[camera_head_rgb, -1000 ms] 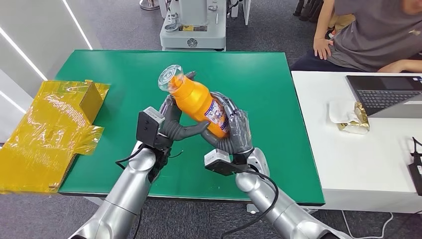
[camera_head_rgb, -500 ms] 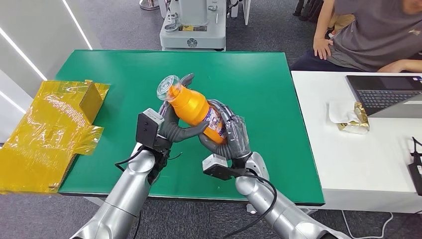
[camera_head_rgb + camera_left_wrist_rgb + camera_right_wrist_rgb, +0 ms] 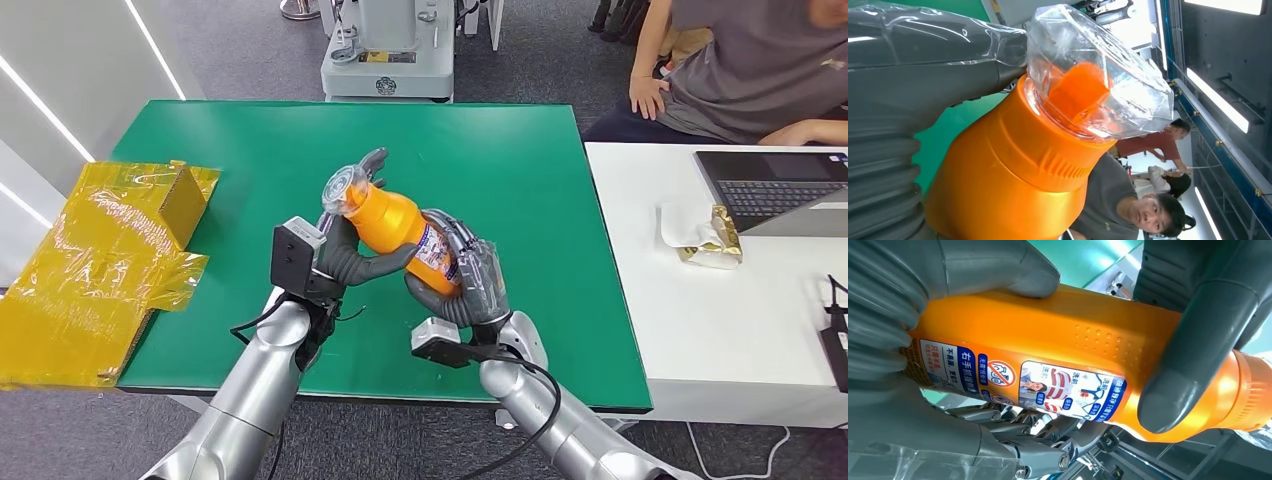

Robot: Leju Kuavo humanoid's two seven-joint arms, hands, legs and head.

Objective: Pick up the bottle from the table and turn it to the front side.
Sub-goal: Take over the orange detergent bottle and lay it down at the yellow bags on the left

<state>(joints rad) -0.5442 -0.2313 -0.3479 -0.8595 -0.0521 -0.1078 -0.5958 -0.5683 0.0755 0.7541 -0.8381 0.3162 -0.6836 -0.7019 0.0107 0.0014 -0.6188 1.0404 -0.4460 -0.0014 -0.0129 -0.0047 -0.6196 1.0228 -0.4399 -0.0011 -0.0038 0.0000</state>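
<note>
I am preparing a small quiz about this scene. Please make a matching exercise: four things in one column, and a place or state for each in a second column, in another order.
Things:
1. bottle
2. laptop
3. yellow plastic sheet
4. clear cap

Places or states:
a. open on the white table
b. held above the green table by the left hand and right hand
c. hanging over the green table's left edge
d. covering the bottle's top

Pairs: 1-b, 2-a, 3-c, 4-d
</note>
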